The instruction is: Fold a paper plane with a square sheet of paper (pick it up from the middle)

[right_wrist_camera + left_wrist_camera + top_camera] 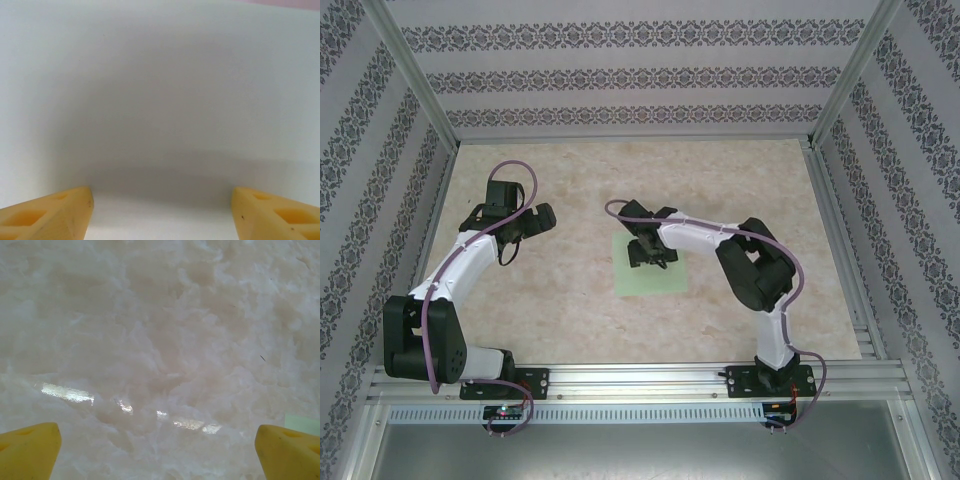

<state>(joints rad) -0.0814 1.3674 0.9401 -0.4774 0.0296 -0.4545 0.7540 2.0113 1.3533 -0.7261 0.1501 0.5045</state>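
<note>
Right fingers [50,217]: yellow, low in the right wrist view, set wide apart with nothing between them.
Right gripper [648,252]: spread open, pointing down over the far half of the sheet; I cannot tell whether the tips touch the paper.
Square sheet of paper [658,280]: pale green, lying flat and unfolded on the table near the middle of the work area, under the right gripper. In the right wrist view it is a plain pale surface with a soft shadow between the fingers.
Left gripper [542,218]: spread open and holding nothing, over bare table left of the sheet and well apart from it.
Left fingers [27,452]: yellow; a pale green corner of the sheet shows just above the right-hand one.
Table [750,180]: pinkish marbled top with glossy highlights.
Walls [640,80]: striped with a floral pattern, on three sides.
Rail [640,378]: aluminium, along the near edge, carrying both arm bases.
</note>
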